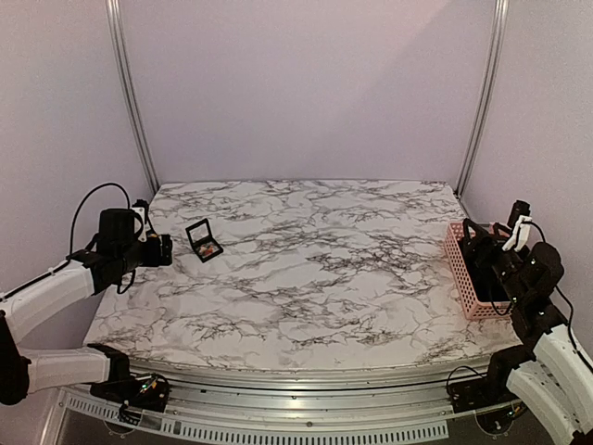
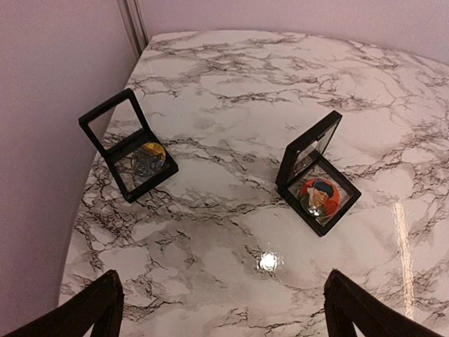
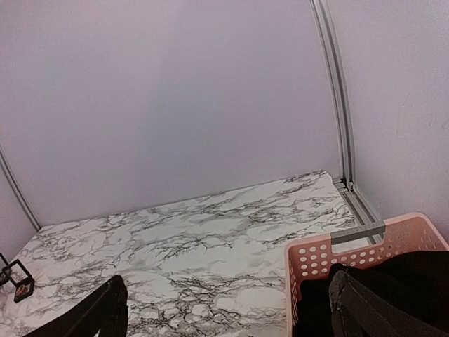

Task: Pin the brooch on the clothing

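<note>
At the right edge of the counter (image 1: 324, 278), the black shirt (image 3: 407, 281) is bundled inside a pink basket (image 3: 330, 256). It is not spread out, and I can see no print or mark on it from here. My right end effector (image 3: 231, 309) hangs over the near end of that basket with its fingers apart, holding nothing. I cannot tell whether the fingertips are touching the cloth.

Over on the far left, two small black cases stand open on the marble. One (image 2: 130, 151) holds a dull yellowish brooch (image 2: 149, 158) and the other (image 2: 319, 186) holds a red-and-orange brooch (image 2: 319, 195). Both brooches sit in their trays. The overhead view shows only one case, just beside the left arm, so the second is probably hidden behind it. My left end effector (image 2: 224, 309) is near the cases, spread wide and empty.

As I judge it, the task has barely begun. Nothing is gripped and no brooch is lifted. What remains is to get the shirt out of the basket and flat on the counter, then take a brooch from its case and fasten it through the fabric.
</note>
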Controlling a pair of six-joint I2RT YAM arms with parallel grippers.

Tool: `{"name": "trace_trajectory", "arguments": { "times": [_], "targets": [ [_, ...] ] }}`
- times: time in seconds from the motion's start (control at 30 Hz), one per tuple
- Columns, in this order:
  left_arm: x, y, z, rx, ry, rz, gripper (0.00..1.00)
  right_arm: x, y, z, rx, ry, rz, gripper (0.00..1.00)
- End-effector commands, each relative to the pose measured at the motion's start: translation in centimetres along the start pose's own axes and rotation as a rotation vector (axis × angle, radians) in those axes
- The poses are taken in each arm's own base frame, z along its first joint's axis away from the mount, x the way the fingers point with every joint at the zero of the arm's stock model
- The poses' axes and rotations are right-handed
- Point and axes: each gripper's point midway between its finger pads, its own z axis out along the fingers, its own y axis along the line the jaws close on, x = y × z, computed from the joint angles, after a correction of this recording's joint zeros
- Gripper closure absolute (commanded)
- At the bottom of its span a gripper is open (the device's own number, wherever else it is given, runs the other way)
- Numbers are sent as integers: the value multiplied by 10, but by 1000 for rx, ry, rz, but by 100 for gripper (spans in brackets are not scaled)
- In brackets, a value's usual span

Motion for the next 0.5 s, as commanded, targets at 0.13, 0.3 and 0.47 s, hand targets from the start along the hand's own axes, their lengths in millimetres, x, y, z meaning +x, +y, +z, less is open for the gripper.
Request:
{"name": "trace_trajectory", "arguments": {
  "times": [0.13,0.3,0.47],
  "targets": [
    [-52,20,-9,-140,-80,295,1,-37,-70,-12,545,101,149,1],
    [-87,28,-14,-208,-70,438,0,-24,-116,-8,872,353,86,1],
    [-104,22,-14,-175,3,470,0,35,-145,9,846,539,227,1]
  ]
}}
